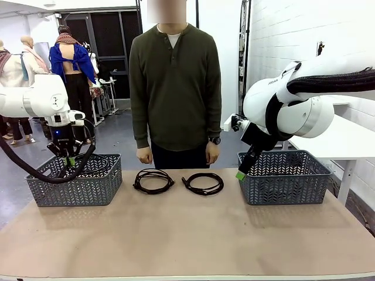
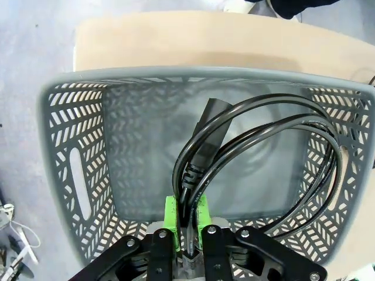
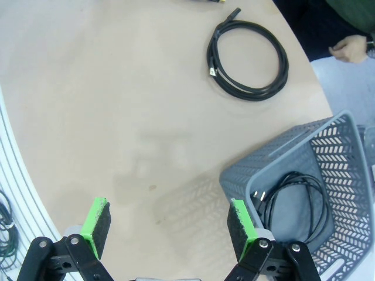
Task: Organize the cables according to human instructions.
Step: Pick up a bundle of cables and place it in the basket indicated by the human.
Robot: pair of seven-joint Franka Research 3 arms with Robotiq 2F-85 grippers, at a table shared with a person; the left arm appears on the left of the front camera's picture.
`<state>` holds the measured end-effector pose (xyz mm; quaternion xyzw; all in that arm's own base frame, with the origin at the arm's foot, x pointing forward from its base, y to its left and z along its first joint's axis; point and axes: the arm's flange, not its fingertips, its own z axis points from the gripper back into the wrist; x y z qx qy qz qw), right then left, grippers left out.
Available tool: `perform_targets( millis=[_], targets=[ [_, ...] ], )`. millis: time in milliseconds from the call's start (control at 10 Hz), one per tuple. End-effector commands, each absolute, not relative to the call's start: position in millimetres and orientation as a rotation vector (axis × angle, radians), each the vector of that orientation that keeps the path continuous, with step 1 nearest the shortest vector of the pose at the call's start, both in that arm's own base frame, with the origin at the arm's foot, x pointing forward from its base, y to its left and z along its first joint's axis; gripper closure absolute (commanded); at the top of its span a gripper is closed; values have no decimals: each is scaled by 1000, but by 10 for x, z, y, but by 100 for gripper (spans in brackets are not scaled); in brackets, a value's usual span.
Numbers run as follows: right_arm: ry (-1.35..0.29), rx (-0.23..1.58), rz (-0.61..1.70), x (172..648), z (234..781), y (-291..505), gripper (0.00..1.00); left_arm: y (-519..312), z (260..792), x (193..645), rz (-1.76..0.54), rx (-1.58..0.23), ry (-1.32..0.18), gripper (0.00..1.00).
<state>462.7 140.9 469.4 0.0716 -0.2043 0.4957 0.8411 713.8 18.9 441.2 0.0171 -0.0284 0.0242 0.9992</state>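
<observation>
Two grey lattice baskets stand on the counter (image 1: 187, 234), one at each end of its far side. The left basket (image 1: 88, 193) takes the held cable (image 2: 316, 137): the left gripper (image 1: 69, 160) hangs just above the rim, its green pads (image 2: 170, 213) clamped together on the cord. From there the coil drops inside the basket walls. In the left wrist view the loop spreads away from the gripper towards one side wall, and its moulded plug (image 2: 208, 126) points along the gripper's line at the far wall, a little slanted. Whether the loop rests on the basket floor cannot be told.

The right basket (image 1: 287, 187) holds a second cable (image 3: 296, 202), a loose coil lying flat on its floor. The right gripper (image 3: 170, 225) hovers low beside the wall of that basket that faces the middle of the counter. Its pads stand wide apart with nothing between them, over bare counter.

Between the baskets, near the far edge, two more cords lie flat and just apart. The left coil (image 1: 153, 187) and the right coil (image 1: 203, 191) are both ovals with the long axis running across the counter from basket to basket. The right coil's plug (image 1: 185, 179) points towards the left coil.

The person (image 1: 176, 88) stands just behind these two coils, arms hanging, hands at the counter's edge.
</observation>
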Motion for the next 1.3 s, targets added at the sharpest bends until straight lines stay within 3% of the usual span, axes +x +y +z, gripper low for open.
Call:
perform_targets(
  millis=[0,100,600,1200],
  targets=[
    [-429,150,1043,4622,4685,1408,0,225,4435,7205,49,61,-69,100],
    [-429,150,1043,4622,4685,1408,0,218,4409,7199,53,68,-75,100],
    [-429,150,1043,4622,4685,1408,0,180,4432,7162,66,59,-112,2],
    [-429,150,1043,4622,4685,1408,0,127,4718,6980,90,50,-103,0]
  ],
)
